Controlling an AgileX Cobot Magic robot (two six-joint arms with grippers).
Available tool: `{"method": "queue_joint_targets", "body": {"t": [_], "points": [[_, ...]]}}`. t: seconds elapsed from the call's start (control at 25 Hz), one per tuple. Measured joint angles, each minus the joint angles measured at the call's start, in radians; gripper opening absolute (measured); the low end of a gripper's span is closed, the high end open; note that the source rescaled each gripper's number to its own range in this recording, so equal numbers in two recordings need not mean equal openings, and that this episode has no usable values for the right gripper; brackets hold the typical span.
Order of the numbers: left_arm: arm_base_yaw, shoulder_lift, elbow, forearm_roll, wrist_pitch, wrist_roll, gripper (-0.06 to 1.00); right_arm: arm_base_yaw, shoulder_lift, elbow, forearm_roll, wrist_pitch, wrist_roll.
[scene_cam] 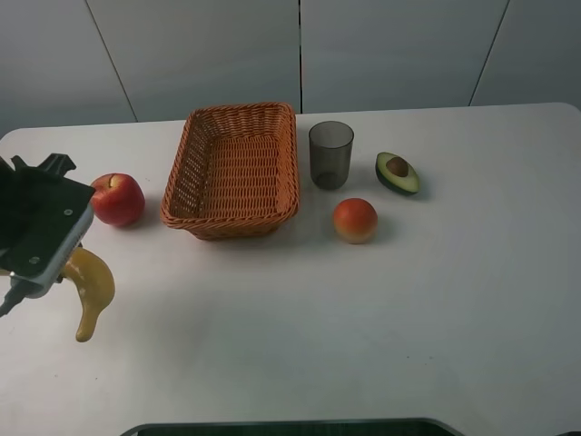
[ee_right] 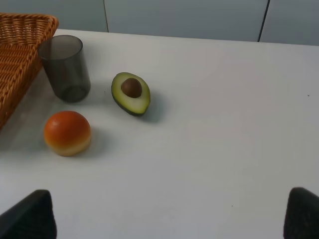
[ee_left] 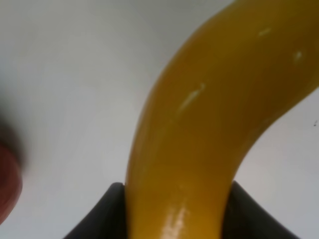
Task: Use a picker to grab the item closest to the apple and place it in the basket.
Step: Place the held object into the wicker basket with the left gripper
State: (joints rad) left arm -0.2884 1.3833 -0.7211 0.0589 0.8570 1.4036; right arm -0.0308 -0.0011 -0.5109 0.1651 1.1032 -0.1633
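Observation:
A yellow banana [scene_cam: 93, 289] lies at the table's left edge, in front of the red apple [scene_cam: 116, 198]. My left gripper [scene_cam: 69, 264] is shut around its middle, mostly hidden under the wrist housing. The left wrist view is filled by the banana [ee_left: 199, 129] passing between the two black fingertips [ee_left: 99, 216], with the apple [ee_left: 7, 185] a red blur at the edge. The woven basket [scene_cam: 292, 153] stands right of the apple. My right gripper [ee_right: 167, 221] is open over bare table, out of the exterior view.
Right of the basket stand a dark translucent cup [scene_cam: 330, 154], an avocado half [scene_cam: 398, 173] and an orange-red fruit [scene_cam: 355, 221]. The right wrist view shows the same cup [ee_right: 65, 68], avocado [ee_right: 131, 93], fruit [ee_right: 67, 133] and a corner of the basket [ee_right: 17, 55].

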Motion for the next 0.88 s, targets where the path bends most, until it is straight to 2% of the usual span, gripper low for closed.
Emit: {"method": "queue_joint_targets", "body": {"t": [0.12,0.36,0.64,0.88], "points": [[0.000,-0.063,0.000,-0.026,0.021,-0.011,0.00,0.000,0.000,0.000,0.000,0.000,0.000],[0.000,-0.106,-0.010,-0.158,0.022,-0.047,0.00,0.000,0.000,0.000,0.000,0.000,0.000],[0.000,-0.106,-0.067,-0.213,-0.076,-0.369,0.00,0.000,0.000,0.000,0.000,0.000,0.000],[0.000,-0.103,-0.070,-0.318,-0.272,-0.671,0.00,0.000,0.000,0.000,0.000,0.000,0.000]]}}
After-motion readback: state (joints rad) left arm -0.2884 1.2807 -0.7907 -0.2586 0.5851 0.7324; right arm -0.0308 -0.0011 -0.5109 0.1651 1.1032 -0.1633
